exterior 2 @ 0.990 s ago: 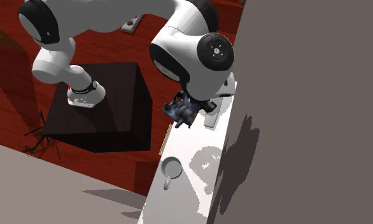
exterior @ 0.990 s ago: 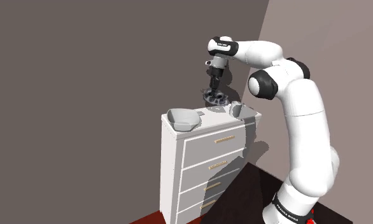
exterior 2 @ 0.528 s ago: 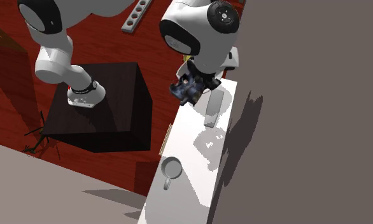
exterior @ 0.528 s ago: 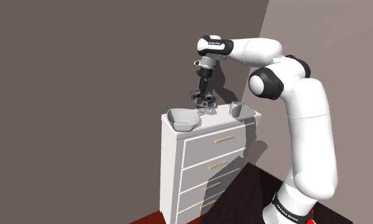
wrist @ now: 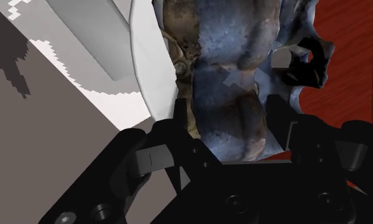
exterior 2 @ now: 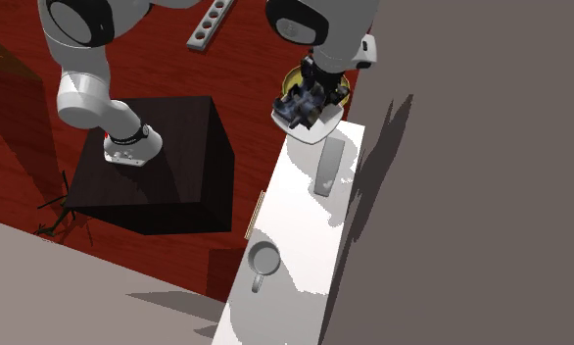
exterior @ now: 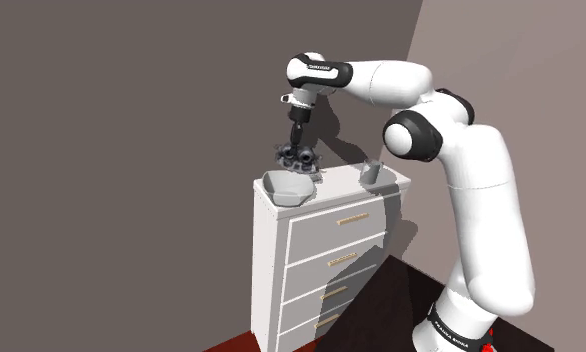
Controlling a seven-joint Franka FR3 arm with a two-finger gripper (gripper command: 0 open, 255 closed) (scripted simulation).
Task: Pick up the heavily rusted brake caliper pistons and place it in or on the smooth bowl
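We see the white arm (exterior: 461, 200) reach from its dark stand (exterior 2: 167, 157) over a white chest of drawers (exterior: 321, 260) that stands against the grey wall. Its narrow top has open floor along the drawer side. The pale bowl (exterior: 286, 187) sits at the end of the top on the shoulder view's left, close to the front and end edges, well apart from a small cup (exterior: 372, 173) at the other end. The brake caliper pistons (wrist: 236, 83) are a lumpy blue-grey casting with brown rust patches and dark round holes. They hang just above the bowl, over its hollow. The gripper (wrist: 226, 137) comes down from above, and its black fingers (wrist: 175, 146) are clamped on the casting's two sides.
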